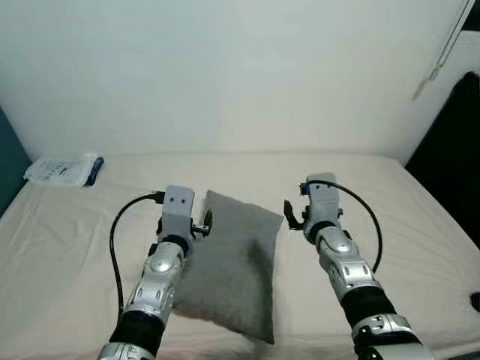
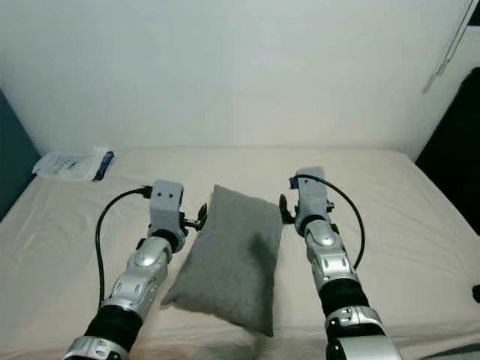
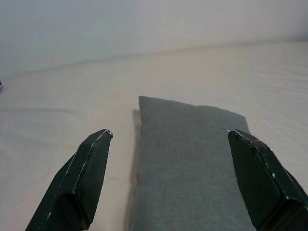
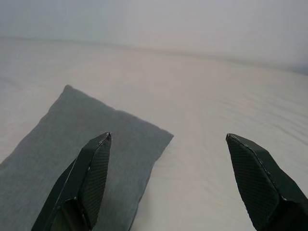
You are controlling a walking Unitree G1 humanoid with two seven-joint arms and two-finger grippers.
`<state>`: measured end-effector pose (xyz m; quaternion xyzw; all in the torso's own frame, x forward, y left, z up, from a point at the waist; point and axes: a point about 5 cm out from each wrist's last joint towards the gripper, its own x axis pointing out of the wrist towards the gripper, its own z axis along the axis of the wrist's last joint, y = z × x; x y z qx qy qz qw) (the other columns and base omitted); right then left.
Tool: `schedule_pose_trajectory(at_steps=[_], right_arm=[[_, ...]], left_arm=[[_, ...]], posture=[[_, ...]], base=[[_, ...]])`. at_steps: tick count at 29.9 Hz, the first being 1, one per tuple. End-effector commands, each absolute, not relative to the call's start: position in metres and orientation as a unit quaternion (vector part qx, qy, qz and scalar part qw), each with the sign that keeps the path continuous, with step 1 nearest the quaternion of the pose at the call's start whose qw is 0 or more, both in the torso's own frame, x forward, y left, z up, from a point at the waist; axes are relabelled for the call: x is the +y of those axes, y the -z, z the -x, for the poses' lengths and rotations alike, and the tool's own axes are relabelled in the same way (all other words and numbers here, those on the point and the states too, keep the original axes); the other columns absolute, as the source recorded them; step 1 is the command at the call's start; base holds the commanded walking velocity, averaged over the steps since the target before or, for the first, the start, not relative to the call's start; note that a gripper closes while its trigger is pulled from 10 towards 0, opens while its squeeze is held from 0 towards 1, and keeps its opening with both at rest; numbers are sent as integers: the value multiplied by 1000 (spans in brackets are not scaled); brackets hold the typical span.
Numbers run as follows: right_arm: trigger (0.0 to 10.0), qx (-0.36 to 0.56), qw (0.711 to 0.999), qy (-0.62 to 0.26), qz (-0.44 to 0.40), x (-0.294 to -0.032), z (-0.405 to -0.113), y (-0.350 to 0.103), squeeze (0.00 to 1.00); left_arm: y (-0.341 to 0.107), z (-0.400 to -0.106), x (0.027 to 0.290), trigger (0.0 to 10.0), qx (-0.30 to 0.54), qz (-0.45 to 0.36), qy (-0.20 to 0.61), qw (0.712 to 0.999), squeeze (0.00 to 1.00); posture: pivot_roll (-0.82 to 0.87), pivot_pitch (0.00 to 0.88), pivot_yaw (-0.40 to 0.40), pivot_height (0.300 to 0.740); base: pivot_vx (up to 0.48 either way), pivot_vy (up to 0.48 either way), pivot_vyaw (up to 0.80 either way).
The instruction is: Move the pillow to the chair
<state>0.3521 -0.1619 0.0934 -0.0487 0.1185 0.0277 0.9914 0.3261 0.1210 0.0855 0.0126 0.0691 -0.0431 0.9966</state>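
A grey pillow [image 1: 234,262] lies flat on the beige bed [image 1: 67,247] right in front of me, its far corner pointing away. My left gripper [image 3: 168,132] hovers open over the pillow's left far edge; in the left wrist view the pillow [image 3: 192,159] lies between and just beyond the two black fingers [image 3: 86,173]. My right gripper [image 4: 168,136] is open too, by the pillow's right far corner [image 4: 96,139], and bare sheet lies under its right finger [image 4: 260,183]. Neither gripper holds anything.
A white plastic packet [image 1: 64,170] lies at the bed's far left by the pale wall [image 1: 240,75]. A dark object [image 1: 450,165] stands past the bed's right side. A teal surface [image 1: 6,165] borders the far left.
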Motion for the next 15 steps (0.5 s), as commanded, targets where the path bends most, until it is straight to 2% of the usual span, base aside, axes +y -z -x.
schedule_pose_trajectory(at_steps=[1,15], right_arm=[[10000,120,992,-29,35,-159,-354,-94,0],[10000,119,992,-30,32,-158,-353,-92,0]], left_arm=[[-81,-325,126,10000,77,-20,37,996,0],[-81,-326,132,10000,78,-25,23,996,0]], posture=[[-69,0,-61,735],[-65,0,-60,680]], base=[[0,0,0],[0,0,0]])
